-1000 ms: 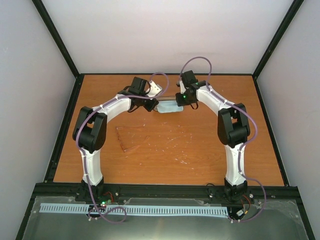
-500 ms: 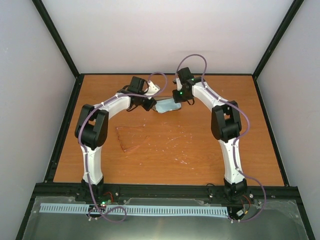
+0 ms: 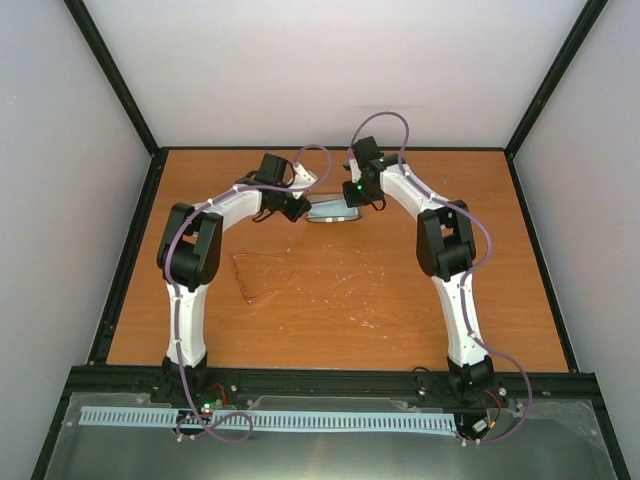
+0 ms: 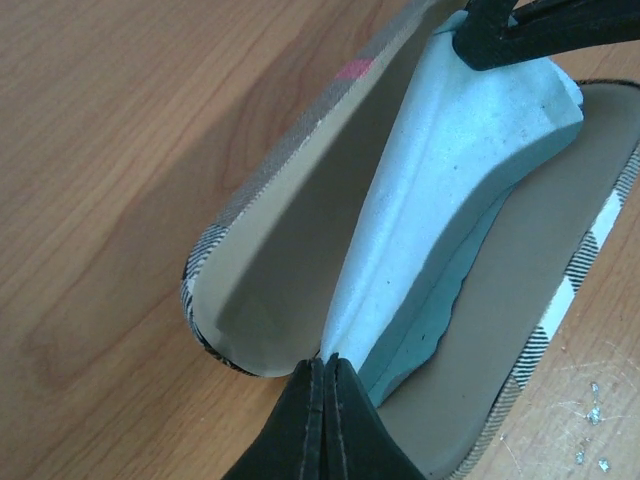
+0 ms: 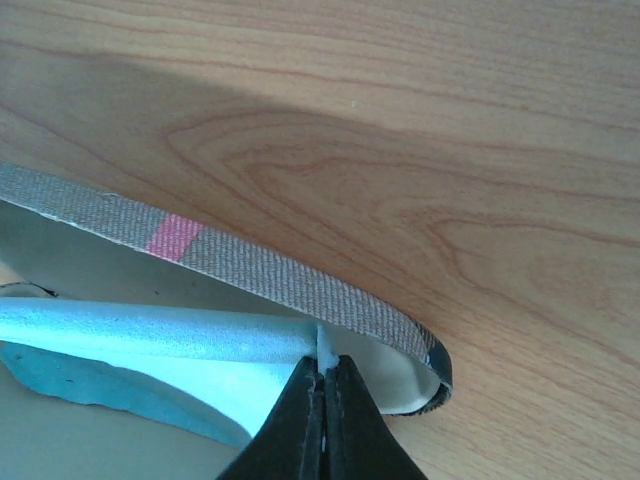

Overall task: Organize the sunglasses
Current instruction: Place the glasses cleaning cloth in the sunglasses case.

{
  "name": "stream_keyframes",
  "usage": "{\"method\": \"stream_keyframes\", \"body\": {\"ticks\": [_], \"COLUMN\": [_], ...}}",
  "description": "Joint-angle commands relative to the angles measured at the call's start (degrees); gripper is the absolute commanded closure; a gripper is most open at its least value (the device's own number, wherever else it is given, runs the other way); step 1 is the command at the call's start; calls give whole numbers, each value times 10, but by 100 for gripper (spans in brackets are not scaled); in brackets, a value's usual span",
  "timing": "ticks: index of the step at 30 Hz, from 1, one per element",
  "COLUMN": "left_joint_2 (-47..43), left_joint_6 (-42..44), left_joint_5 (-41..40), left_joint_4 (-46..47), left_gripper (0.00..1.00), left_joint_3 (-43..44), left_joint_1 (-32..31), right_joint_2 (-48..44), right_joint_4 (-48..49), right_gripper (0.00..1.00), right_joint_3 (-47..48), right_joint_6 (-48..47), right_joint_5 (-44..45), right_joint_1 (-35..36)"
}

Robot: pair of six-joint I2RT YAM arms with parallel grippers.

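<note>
The sunglasses (image 3: 262, 278) lie faint and amber on the wood, left of centre and apart from both arms. At the far middle of the table an open striped case (image 4: 215, 300) rests with its lid up (image 5: 280, 272). A light blue cloth (image 4: 450, 190) is stretched over the case's inside. My left gripper (image 4: 328, 362) is shut on one corner of it. The opposite end of the cloth (image 5: 150, 335) is pinched in my right gripper (image 5: 322, 365), which is also shut. From above, the cloth (image 3: 332, 210) spans between the left gripper (image 3: 303, 210) and the right gripper (image 3: 353, 200).
Black rails (image 3: 130, 250) border the wooden table (image 3: 420, 300) and grey walls stand close behind them. Small white specks (image 3: 365, 322) dot the wood near the middle. Both arms arch over the table's near half.
Both grippers have carried the cloth a little toward the far edge, and the right arm has drawn in leftward. The cloth now hangs flatter over the case.
</note>
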Motion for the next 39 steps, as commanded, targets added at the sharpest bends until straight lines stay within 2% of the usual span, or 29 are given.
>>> {"method": "stream_keyframes", "body": {"ticks": [1,19,39], "left_joint_2": [12,49,38], "left_joint_6": [7,24,18], "left_joint_5": [12,5,-25], "left_joint_4": [-4,-2,11], "left_gripper": [100,100,100], "left_joint_3": [27,64,53], "left_joint_1": [5,7,12], "right_joint_2": [17,36,44], "right_joint_4": [4,29,61], "right_gripper": [97,97,97], "right_joint_3": [16,42,47], "right_joint_6": [8,17,24], "right_joint_5": [0,35,12], "right_joint_1": [0,0,0]}}
